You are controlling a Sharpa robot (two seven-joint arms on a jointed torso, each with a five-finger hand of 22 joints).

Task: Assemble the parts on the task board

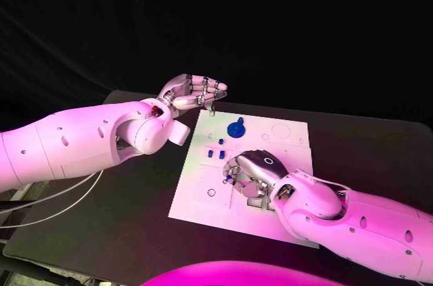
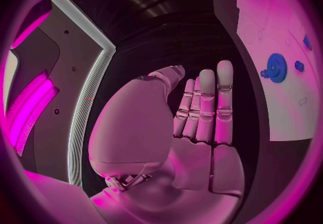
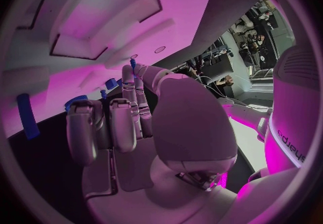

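The black surface (image 1: 108, 236) is the biggest thing here. The white task board (image 1: 203, 198) lies flat in the middle of it.

The left arm (image 1: 72, 142) comes in from the side, and its left hand (image 1: 191, 93) is up past the far edge of the board. The fingers (image 2: 217, 100) stand straight and close together, with the thumb bent across the palm. It holds nothing.

The right arm (image 1: 361, 223) reaches over the near corner of the board. The right hand (image 1: 253, 170) is low over the middle of the board, palm down. Its fingers (image 3: 124, 121) are curled, and they grip a small blue piece at their tips.

A blue gear (image 1: 235, 129) sits on the far part of the board, between the two hands. A small blue knob (image 2: 299, 65) is just beside it. Two little blue pegs (image 1: 214, 153) stand side by side on the board, near the right hand. One more long blue piece (image 3: 27, 116) shows in the right wrist view, next to the right hand.
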